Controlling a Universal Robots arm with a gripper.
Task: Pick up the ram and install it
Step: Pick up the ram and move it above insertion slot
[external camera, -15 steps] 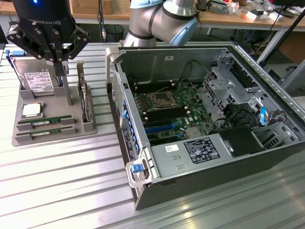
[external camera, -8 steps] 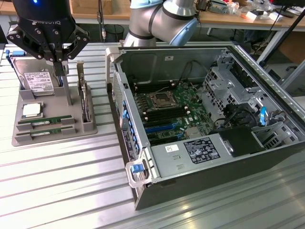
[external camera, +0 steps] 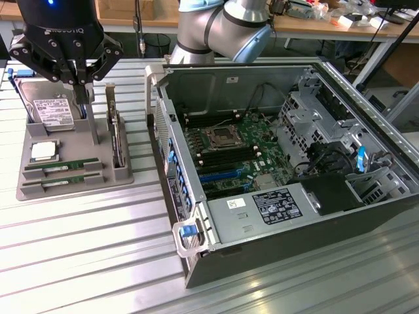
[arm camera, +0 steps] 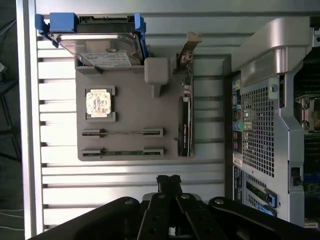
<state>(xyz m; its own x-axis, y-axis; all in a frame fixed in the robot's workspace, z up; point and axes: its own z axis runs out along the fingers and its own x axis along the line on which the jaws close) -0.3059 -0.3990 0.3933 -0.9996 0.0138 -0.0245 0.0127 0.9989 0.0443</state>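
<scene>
Two ram sticks lie on edge in slots of a grey holder tray (external camera: 72, 186): one ram (external camera: 62, 165) (arm camera: 122, 133) behind, the other ram (external camera: 65, 178) (arm camera: 122, 152) nearer the tray's front. My gripper (external camera: 80, 88) (arm camera: 170, 181) hangs above the tray, shut, with nothing between its fingers. It stands well clear of both sticks. The open computer case (external camera: 366, 124) lies on the exterior view's right, with its motherboard (external camera: 229, 147) and memory slots (external camera: 219, 175) exposed.
The tray also carries a hard drive (external camera: 49, 104) (arm camera: 100, 52), a square silver processor (external camera: 42, 152) (arm camera: 98, 103) and an upright card with a metal bracket (external camera: 116, 140) (arm camera: 186, 120). The arm's elbow (external camera: 222, 29) stands behind the case. The slatted metal table (external camera: 85, 261) extends in front.
</scene>
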